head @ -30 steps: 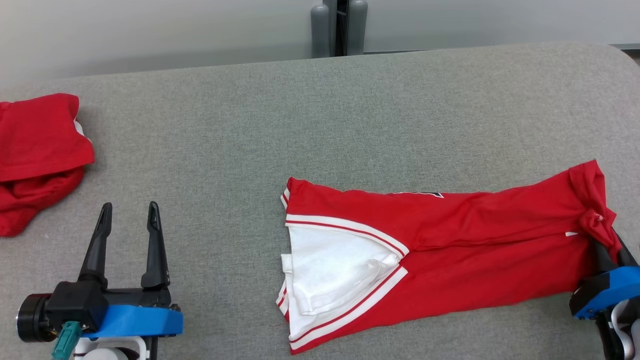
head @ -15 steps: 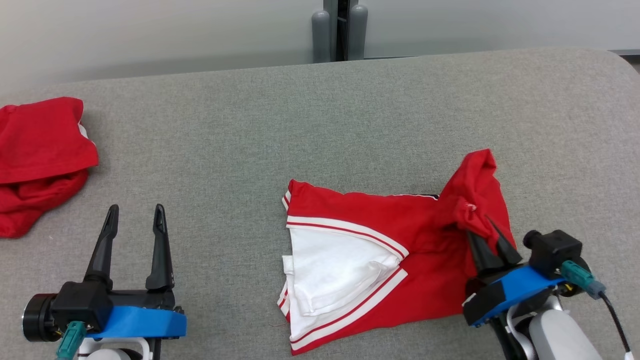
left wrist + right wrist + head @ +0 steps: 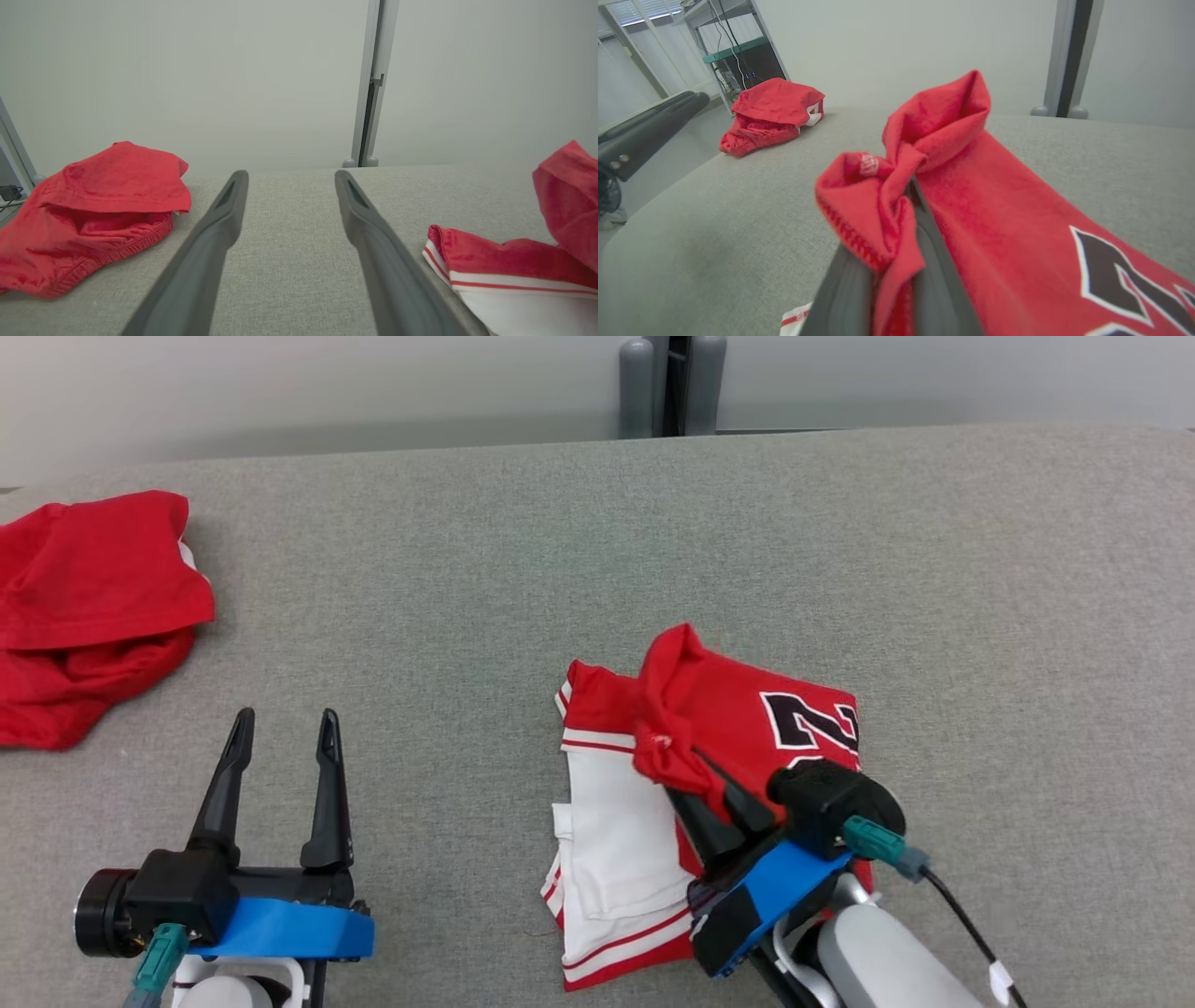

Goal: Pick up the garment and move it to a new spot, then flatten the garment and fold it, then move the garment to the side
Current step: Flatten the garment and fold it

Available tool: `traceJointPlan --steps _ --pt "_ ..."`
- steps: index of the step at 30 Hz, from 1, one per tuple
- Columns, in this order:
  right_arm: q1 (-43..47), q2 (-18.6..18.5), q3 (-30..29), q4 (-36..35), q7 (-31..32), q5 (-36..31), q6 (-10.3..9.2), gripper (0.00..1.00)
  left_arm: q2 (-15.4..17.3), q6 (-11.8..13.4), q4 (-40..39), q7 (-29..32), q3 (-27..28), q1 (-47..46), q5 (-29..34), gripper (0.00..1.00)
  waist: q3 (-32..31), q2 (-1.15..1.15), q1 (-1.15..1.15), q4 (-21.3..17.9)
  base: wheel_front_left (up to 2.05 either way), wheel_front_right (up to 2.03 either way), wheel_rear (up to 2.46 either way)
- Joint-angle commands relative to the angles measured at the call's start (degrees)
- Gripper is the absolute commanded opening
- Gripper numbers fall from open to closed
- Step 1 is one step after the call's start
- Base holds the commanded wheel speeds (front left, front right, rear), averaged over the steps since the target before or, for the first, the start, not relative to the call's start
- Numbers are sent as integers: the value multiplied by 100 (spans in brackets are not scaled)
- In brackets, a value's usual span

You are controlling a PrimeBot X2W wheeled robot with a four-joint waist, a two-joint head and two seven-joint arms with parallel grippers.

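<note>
My right fingers [image 3: 724, 784] pinched a bunched red edge of the garment [image 3: 738, 695] at lower centre; my left fingers [image 3: 323, 756] stood open, lower left.

A crumpled red cloth pile [image 3: 93, 607] lies at the far left of the grey fabric surface [image 3: 467, 569]. A grey post [image 3: 672, 383] stands behind its far edge, against a pale wall [image 3: 280, 383].

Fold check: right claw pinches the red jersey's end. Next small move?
Probably lower leftward and lay the flap flat: the right claw is shut on the bunched end of the red-and-white fabric jersey, raised off the uncovered white inner panel.
</note>
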Motion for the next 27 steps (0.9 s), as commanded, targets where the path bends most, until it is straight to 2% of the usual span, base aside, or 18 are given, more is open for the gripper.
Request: traceJointPlan --steps 1,8,9,10,11,18,21,27 --pt "-124 67 191 108 -33 74 -3 0 16 25 27 -22 -54 -82 -43 100 41 0 0 67 0 0 0" --pt "-363 170 662 663 -253 47 -3 0 17 97 50 -21 -199 -183 -123 100 143 0 0 195 0 0 0" --pt "-375 170 713 747 -287 67 -3 27 17 100 50 -21 -211 -188 -128 100 151 0 0 199 0 0 0" --pt "-402 170 739 811 -327 51 -3 96 17 106 49 -21 -215 -189 -133 100 159 0 0 198 0 0 0" --pt "-424 172 766 876 -369 35 -3 100 17 110 47 -21 -215 -192 -140 100 167 0 0 193 0 0 0" --pt "-437 181 676 977 -682 -25 -3 100 16 147 63 -21 -168 -176 -160 100 114 0 0 55 0 0 0" --pt "-348 52 492 837 -804 -107 -3 100 16 131 70 -21 -151 -141 -156 100 27 0 0 -40 0 0 0" --pt "-21 -250 -486 334 -939 -332 -3 100 16 106 66 -20 -87 -45 -124 100 -164 0 0 -224 0 0 0"
